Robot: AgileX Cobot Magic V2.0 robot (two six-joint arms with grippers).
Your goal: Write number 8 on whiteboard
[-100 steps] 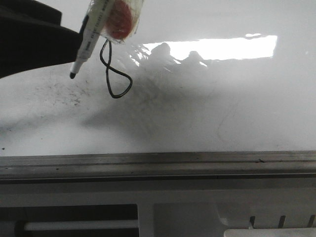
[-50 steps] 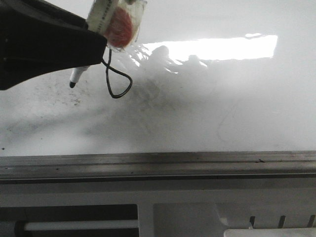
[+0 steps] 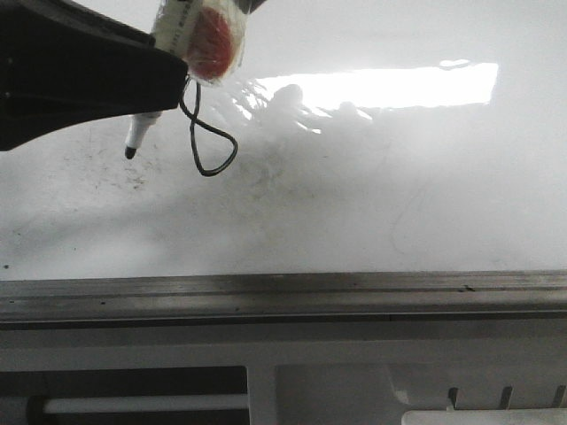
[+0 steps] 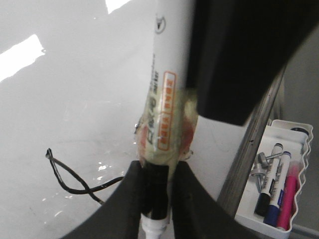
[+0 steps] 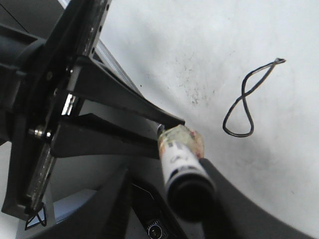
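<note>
My left gripper (image 4: 158, 199) is clamped narrowly around the marker (image 4: 167, 99) near its tip, and my right gripper (image 5: 164, 199) appears closed on the marker's cap end, though its fingertips are blurred. The number 8 (image 3: 205, 128) already sits on the whiteboard (image 3: 399, 204), just beside the nib and apart from it. If both of us pull unevenly, I judge the nib could dip and streak across the loops.

It looked like a robot lab or test bench: a glossy whiteboard (image 3: 372, 204) with a grey metal edge rail (image 3: 283, 297) lay flat, and a white tray (image 4: 286, 194) held spare markers (image 4: 273, 184).
</note>
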